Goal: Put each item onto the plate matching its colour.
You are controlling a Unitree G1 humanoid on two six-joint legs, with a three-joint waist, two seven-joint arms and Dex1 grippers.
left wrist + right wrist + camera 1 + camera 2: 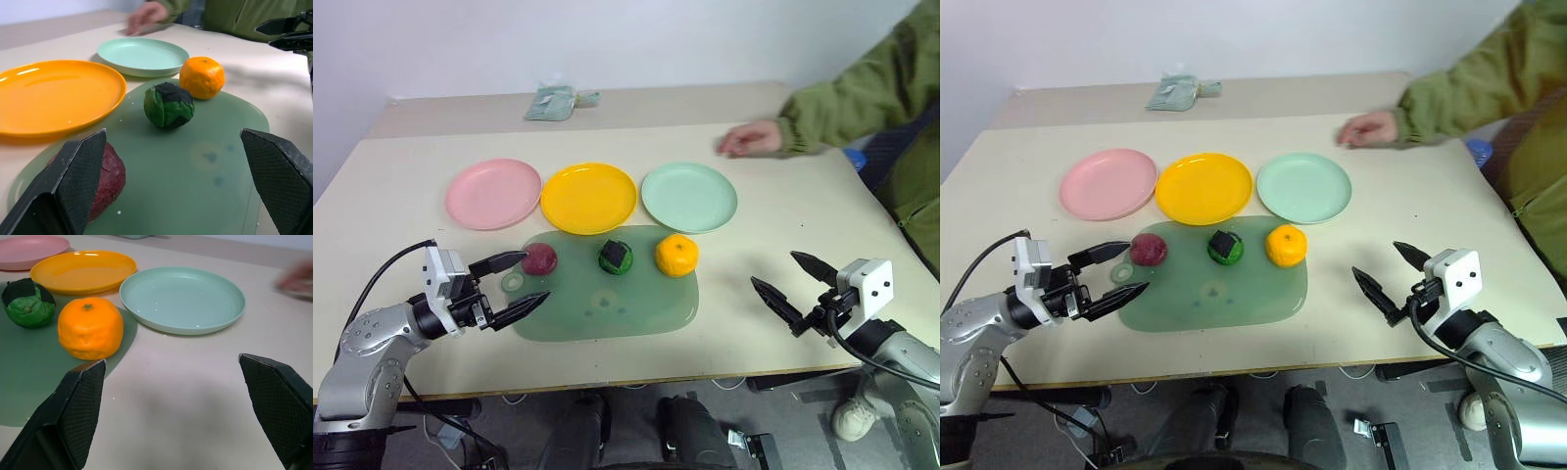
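A: Quick pass. Three fruits sit in a row on the far part of the green mat (607,299): red fruit (539,258), green fruit (616,258), orange (676,255). None on a plate yet.

B: Plates?

A: Row just behind the mat: pink plate (493,193) on the robot's left, yellow plate (588,197) in the middle, mint plate (689,197) on the right. All bare. So red goes to pink, orange to yellow, green to mint, I'd judge.

B: Grippers?

A: Left gripper (521,280) has its fingers spread wide, holding nothing, pointing in across the mat's left edge. Right gripper (792,282) also wide apart, holding nothing, over bare table (783,225) to the right of the mat.

B: Which arm for which fruit?

A: Left is clearly nearer the red fruit. It lies just ahead of the fingertips, toward the upper finger's side; in the left wrist view it sits right by one finger, off centre in the gap. So the gripper likely needs a small shift toward the plates before closing. The fruits are round, no long axis to worry about.

B: And the right?

A: The orange is its nearest, well apart, off to its left.

B: Anything else?

A: A person's hand (751,139) is moving over the table beyond the mint plate.
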